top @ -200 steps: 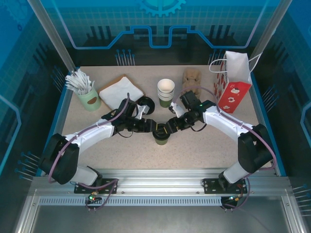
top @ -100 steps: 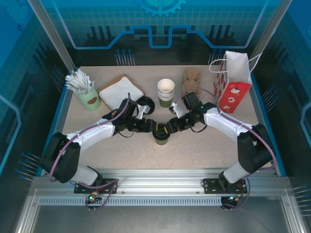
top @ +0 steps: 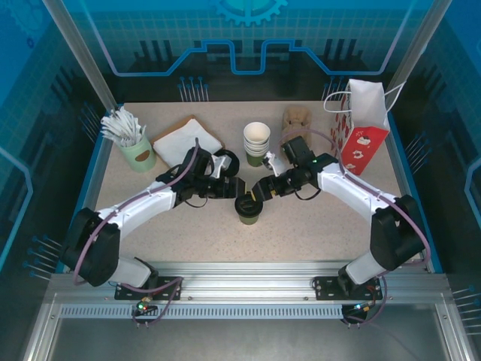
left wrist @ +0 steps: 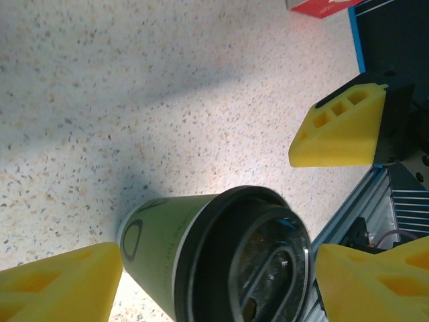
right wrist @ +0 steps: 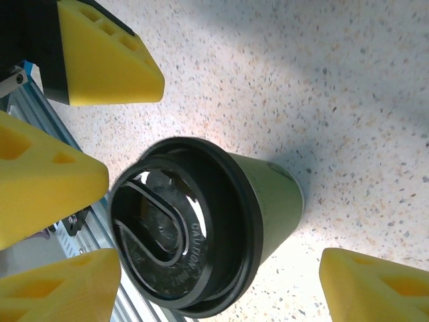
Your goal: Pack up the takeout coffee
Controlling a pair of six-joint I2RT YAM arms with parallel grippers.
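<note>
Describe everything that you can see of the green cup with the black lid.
The takeout coffee is a small green paper cup with a dark ring printed on its wall, closed by a round black plastic lid with moulded ridges. It stands upright on the speckled table, near the middle, in front of the stack of lidless cups. The left gripper and the right gripper are open around it; their yellow fingers seem not to touch it.

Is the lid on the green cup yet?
On: the black lid caps the rim of the green cup, which stands upright on the table.
</note>
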